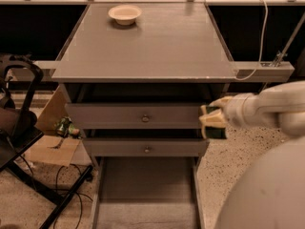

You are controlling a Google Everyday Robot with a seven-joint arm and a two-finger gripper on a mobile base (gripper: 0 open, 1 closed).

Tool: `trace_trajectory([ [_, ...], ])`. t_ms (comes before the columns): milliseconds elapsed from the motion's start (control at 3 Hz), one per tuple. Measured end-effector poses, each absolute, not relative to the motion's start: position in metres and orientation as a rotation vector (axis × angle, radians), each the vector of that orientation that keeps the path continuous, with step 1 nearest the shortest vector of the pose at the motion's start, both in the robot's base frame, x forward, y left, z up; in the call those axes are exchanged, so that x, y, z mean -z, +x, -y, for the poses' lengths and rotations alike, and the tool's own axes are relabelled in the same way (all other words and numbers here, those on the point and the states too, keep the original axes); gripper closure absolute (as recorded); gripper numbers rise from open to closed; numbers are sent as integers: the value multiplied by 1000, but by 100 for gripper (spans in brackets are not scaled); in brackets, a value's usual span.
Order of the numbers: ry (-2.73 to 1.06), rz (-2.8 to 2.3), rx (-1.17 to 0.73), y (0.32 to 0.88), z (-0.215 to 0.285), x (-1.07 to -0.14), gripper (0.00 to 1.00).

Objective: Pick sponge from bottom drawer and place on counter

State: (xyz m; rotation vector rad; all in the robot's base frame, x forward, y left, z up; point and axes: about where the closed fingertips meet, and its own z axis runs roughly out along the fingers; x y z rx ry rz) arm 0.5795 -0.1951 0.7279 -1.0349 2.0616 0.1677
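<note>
**— Where is the sponge right now?**

— In my tool point(213, 122). The pale fingers are pinched on the sponge point(217, 133), and its dark green face shows between and below them. It hangs in front of the cabinet, off the right end of the two knobbed drawers point(143, 116). That puts it above the right rail of the bottom drawer point(143, 185) and lower than the table point(157, 46).

**— So the picking is done?**

— I judge so. The bottom drawer stands pulled out, and the floor I can see is plain grey with nothing on it. My own body no longer hides its lower right corner. What's left is the carry and the placing.

**— What does the next move ask of you?**

— Height first. The sponge sits under the level of the table's front edge, so I need to lift clear of that lip before reaching in. Otherwise the sponge or my fingers could catch on it. Then I go forward and left over the open grey top and lower until the sponge rests flat. Only then do I spread the fingers.

**— Anything to steer around up there?**

— Only the cream bowl point(125, 14), far back on the left. The near half is bare, so I'd set down there, well apart from the bowl.
</note>
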Motion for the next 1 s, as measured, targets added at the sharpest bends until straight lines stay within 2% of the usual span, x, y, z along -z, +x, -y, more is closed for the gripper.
trace_trajectory([
  [667, -914, -2005, -119, 566, 295, -832, 100],
  [1000, -934, -1993, -113, 570, 291, -836, 100],
])
